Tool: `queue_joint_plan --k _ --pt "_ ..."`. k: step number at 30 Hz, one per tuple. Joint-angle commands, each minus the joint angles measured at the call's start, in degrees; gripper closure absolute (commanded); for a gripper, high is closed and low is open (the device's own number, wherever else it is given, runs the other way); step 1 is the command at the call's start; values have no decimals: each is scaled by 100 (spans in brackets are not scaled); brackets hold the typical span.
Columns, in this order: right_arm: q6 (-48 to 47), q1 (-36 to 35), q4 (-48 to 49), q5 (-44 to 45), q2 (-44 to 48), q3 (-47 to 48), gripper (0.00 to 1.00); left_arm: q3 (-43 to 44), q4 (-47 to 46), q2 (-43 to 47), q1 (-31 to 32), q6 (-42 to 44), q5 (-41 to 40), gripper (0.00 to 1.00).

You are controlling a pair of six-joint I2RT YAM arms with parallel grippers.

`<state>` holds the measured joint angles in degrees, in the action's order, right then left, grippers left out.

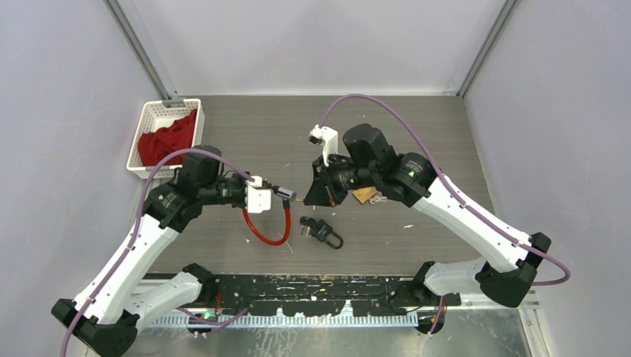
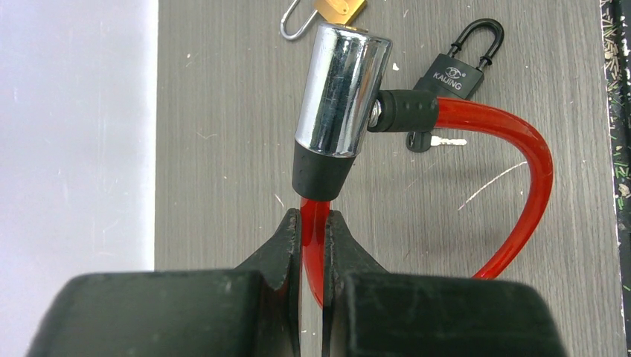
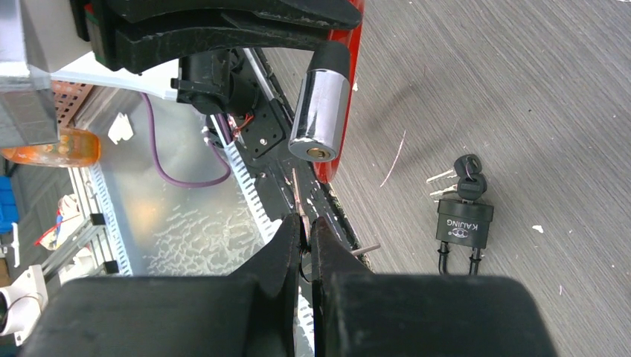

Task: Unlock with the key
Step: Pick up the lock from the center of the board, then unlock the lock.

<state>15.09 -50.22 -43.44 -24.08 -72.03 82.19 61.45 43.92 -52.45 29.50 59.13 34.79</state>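
My left gripper (image 2: pixel 315 223) is shut on the red cable (image 2: pixel 521 149) of a cable lock, just below its chrome cylinder (image 2: pixel 342 89), and holds it above the table. In the top view the cylinder (image 1: pixel 285 193) points right toward my right gripper (image 1: pixel 316 195). My right gripper (image 3: pixel 306 223) is shut on a small key (image 3: pixel 296 190). The key's thin blade points up toward the keyhole (image 3: pixel 318 152) in the cylinder's end face and stops a little short of it, slightly to its left.
A black padlock (image 1: pixel 321 230) with keys in it lies on the table below the grippers; it also shows in the right wrist view (image 3: pixel 463 219). A brass padlock (image 1: pixel 364 195) lies under the right arm. A white basket (image 1: pixel 145 119) with red cloth stands at the back left.
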Motion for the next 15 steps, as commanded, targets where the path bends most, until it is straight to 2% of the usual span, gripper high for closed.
queue_joint_plan --k 1,15 --pt "-86 -48 134 -38 -3 231 99 90 -453 181 4 48 258 100" --pt "-51 -52 208 117 -24 183 99 78 -439 206 3 59 314 100"
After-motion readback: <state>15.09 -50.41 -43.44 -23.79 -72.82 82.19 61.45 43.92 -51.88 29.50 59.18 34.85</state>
